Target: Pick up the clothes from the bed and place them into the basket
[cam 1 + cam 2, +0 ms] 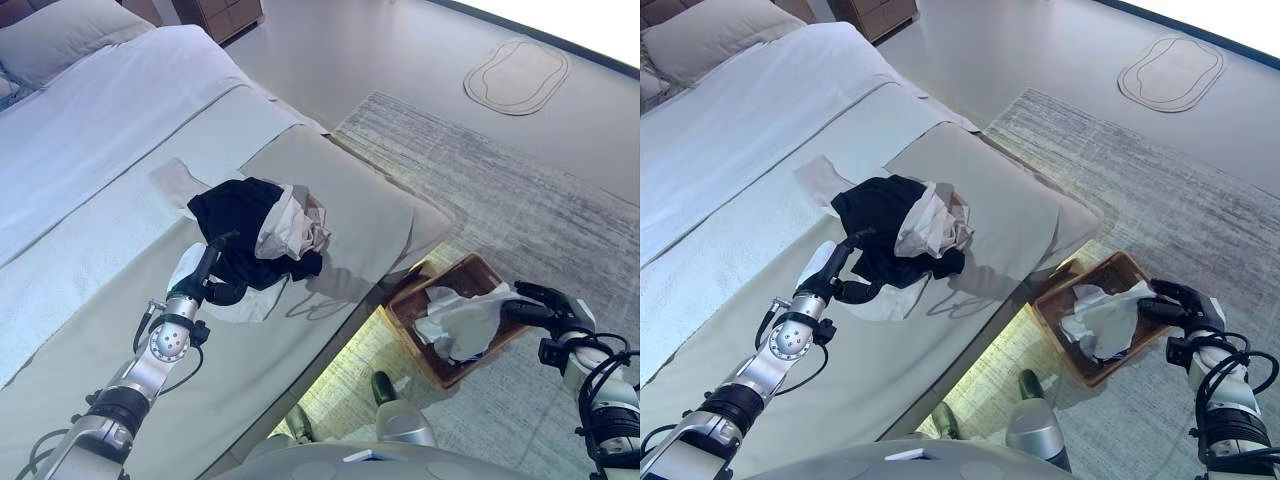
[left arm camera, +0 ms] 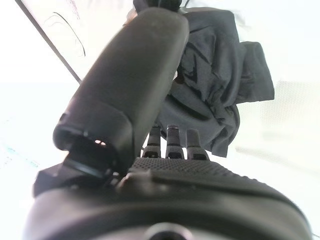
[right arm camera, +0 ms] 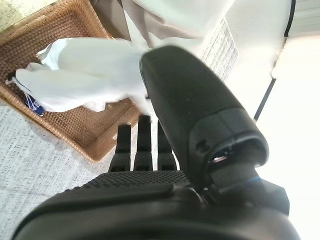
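Note:
A pile of clothes lies on the bed (image 1: 120, 130) near its foot: a black garment (image 1: 235, 215) with a beige one (image 1: 290, 228) on top and a white cloth (image 1: 250, 302) under its near edge. My left hand (image 1: 207, 272) is open at the black garment's near edge, its fingers (image 2: 172, 142) straight and pointing at the garment (image 2: 220, 75). A brown wicker basket (image 1: 482, 268) stands on the floor beside the bed with a white garment (image 1: 462, 322) in it. My right hand (image 1: 545, 305) is open just over the basket's right rim, its fingers (image 3: 144, 145) straight by the white garment (image 3: 85, 80).
A flat beige piece (image 1: 175, 183) lies on the bed beside the pile. A pillow (image 1: 60, 35) is at the head of the bed. A grey rug (image 1: 520, 190) covers the floor under the basket, with an oval mat (image 1: 517, 75) beyond it and a wooden dresser (image 1: 222, 12) at the back.

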Available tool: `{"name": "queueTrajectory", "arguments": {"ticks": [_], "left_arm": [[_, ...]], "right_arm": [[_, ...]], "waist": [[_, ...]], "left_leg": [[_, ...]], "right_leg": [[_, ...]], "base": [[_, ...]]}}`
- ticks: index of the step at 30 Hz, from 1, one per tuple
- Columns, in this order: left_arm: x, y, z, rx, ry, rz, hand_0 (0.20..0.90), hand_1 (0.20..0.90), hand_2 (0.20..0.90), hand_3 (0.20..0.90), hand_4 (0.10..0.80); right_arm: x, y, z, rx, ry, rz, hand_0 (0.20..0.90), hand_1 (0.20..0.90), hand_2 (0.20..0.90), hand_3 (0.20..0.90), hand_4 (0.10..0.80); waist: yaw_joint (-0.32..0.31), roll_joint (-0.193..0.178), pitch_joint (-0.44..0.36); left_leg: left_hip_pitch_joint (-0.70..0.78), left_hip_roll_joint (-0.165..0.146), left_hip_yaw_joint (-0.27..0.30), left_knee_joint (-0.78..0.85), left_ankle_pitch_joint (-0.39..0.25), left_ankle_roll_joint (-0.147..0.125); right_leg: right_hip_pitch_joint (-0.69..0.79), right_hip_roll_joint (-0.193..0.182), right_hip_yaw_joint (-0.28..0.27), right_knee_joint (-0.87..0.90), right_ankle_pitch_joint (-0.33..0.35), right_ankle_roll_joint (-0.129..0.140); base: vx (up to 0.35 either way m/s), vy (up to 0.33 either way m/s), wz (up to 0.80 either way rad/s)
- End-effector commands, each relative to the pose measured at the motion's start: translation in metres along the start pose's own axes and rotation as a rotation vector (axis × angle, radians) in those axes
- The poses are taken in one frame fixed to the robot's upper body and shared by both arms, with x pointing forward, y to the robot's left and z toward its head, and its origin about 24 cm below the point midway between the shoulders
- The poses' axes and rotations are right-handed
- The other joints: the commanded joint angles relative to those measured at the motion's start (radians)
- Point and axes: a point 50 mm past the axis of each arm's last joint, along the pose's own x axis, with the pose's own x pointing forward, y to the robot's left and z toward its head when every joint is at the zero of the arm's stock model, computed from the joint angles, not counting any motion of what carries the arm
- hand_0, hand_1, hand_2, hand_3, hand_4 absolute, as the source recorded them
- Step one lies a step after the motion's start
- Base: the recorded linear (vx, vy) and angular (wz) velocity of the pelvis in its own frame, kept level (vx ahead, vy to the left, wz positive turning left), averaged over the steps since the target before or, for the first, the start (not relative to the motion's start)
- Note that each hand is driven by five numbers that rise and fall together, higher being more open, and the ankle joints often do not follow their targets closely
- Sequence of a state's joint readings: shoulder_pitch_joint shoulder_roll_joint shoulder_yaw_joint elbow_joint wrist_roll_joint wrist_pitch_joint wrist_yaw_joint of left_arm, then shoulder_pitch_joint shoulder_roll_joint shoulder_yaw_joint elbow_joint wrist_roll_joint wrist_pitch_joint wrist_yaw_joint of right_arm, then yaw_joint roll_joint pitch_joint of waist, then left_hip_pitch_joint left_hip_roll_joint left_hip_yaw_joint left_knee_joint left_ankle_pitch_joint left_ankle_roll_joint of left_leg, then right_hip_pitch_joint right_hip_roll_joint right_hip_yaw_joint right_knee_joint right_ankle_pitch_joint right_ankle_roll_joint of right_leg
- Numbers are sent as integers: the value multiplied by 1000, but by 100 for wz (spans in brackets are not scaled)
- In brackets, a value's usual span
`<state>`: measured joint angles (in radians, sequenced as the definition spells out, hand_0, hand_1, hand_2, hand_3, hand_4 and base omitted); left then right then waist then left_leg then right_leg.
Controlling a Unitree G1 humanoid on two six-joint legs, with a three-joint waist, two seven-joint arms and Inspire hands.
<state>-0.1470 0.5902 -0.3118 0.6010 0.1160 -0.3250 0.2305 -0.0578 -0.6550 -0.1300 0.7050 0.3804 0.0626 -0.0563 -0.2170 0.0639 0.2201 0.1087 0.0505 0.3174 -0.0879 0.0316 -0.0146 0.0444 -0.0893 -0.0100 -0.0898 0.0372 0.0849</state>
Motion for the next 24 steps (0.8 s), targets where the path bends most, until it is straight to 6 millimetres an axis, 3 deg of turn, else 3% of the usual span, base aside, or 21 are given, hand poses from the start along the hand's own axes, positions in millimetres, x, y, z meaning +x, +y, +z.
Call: {"name": "queueTrajectory", "arguments": {"ticks": [1, 11, 24], "left_arm": [[21, 33, 35, -29, -160, 153, 900, 900, 900, 900, 800], [18, 29, 32, -37, -133, 175, 900, 900, 900, 900, 800], [4, 11, 15, -78, -62, 202, 900, 900, 900, 900, 800]], "right_arm": [[6, -5, 44, -21, -170, -39, 900, 900, 900, 900, 800], [5, 26, 49, -38, -172, 68, 900, 900, 900, 900, 800], [-8, 69, 137, -353, -573, 17, 900, 900, 900, 900, 800]], "waist": [[30, -21, -32], [64, -32, -27], [162, -31, -26]], "left_leg": [[13, 26, -42, 94, -123, -34], [6, 28, -73, 92, -111, -37], [-20, 9, -176, 140, -120, -38]], "right_leg": [[-79, 10, -42, 90, -9, 32], [-65, 6, -67, 95, -19, 26], [-37, -11, -111, 141, -67, 1]], "base": [[0, 0, 0], [18, -2, 4], [59, 11, 18]]}}
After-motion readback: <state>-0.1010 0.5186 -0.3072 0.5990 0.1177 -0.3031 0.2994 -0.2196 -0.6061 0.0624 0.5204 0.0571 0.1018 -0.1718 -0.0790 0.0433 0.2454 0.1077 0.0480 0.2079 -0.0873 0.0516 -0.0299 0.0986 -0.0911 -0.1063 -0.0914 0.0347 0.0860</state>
